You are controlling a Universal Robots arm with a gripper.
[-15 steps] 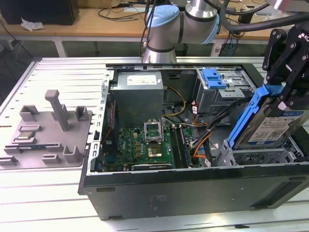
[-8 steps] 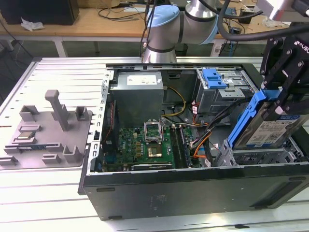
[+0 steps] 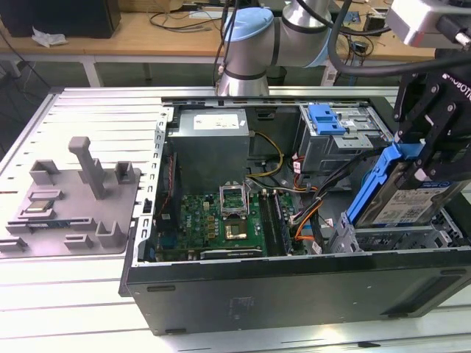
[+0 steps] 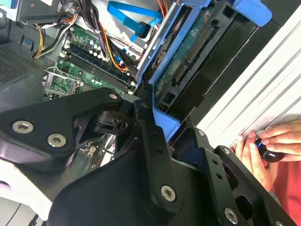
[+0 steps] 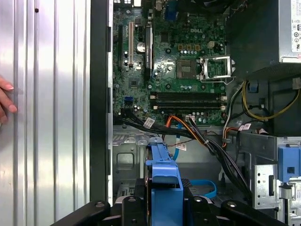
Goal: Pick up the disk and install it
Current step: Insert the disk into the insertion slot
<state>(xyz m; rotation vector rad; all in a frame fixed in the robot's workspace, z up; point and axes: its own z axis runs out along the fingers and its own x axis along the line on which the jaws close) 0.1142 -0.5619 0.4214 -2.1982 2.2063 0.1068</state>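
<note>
The jaws clamp the tilted disk (image 3: 407,206). In the exterior view it hangs at three o'clock of the motherboard (image 3: 213,220).

Bright even light; glare on ribbed table (image 5: 47,117).

**Print spotted, three places**
Printed white label is sitting on the disk (image 3: 409,202), 3 o'clock in the exterior view. Another white label is showing on the power-supply box (image 3: 210,145), 12 o'clock. White lettering is running along the gripper (image 3: 425,163).
</note>
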